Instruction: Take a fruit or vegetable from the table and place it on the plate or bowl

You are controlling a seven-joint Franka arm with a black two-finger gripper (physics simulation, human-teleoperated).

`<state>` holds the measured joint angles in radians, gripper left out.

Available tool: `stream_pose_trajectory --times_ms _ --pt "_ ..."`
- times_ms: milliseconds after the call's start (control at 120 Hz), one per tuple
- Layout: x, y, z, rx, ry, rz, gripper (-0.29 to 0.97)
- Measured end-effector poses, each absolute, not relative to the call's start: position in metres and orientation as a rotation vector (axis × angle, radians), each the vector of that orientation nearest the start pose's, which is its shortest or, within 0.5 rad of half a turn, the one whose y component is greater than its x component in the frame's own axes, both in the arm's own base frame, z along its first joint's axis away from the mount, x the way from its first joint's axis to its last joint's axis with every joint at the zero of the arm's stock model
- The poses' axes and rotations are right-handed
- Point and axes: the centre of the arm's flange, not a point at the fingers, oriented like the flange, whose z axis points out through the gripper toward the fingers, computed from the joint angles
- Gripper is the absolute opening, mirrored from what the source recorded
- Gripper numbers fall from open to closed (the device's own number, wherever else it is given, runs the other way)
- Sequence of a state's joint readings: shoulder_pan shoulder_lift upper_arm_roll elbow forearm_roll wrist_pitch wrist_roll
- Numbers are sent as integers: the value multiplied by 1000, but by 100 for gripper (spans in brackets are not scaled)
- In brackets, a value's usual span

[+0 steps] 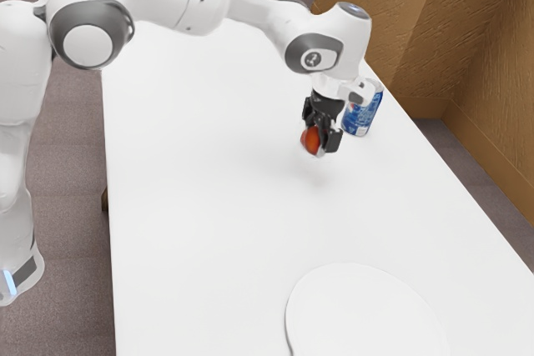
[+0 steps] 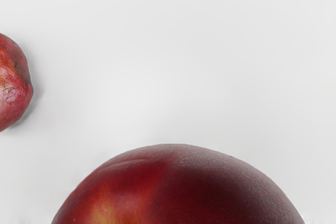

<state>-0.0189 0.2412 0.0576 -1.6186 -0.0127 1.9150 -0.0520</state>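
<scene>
Exterior and wrist views of a tabletop pick-and-place scene.

(a) White table (image 1: pixel 209 231), running from 11 o'clock to 5 o'clock across the exterior view.
(b) White Franka arm (image 1: pixel 242 6), entering from 9 o'clock and reaching over the far half of the table.
(c) White round plate (image 1: pixel 363 314), lying flat at 5 o'clock in the exterior view, well apart from the gripper and cut by the frame's edge.
(d) Blue-and-white soda can (image 1: pixel 363 110), upright, just beside the gripper at its 2 o'clock.
(e) Black gripper (image 1: pixel 320 142), pointing downward, its two fingers clamped on the peach from opposite sides.
(f) Peach (image 1: pixel 311 140), red with a yellow-orange flush, held between the fingers over the table near the can, a faint shadow on the surface beneath it. In the wrist view the peach (image 2: pixel 178 187) lies directly under the hand.
(g) Second red fruit (image 2: pixel 13 82), mottled skin, resting on the table apart from the held peach; its kind cannot be told.
</scene>
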Motion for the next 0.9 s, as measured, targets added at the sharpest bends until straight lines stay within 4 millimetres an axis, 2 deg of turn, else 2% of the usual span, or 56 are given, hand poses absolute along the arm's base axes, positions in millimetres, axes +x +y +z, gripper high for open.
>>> stream_pose_trajectory --times_ms 50,175,283,408,542,700,817,900 --pt "633 -7 514 -3148 -70 -111 32" --pt "608 -95 570 -3139 188 -141 33" --pt "587 -161 583 -3113 384 -97 33" --pt "561 -220 598 -3068 562 -76 33" --pt "539 -265 603 -3019 693 -59 33" --pt "521 -302 600 -2974 798 -50 33" --pt "527 -348 587 -2965 908 -69 33" --pt "543 -363 563 -2969 924 -66 33"
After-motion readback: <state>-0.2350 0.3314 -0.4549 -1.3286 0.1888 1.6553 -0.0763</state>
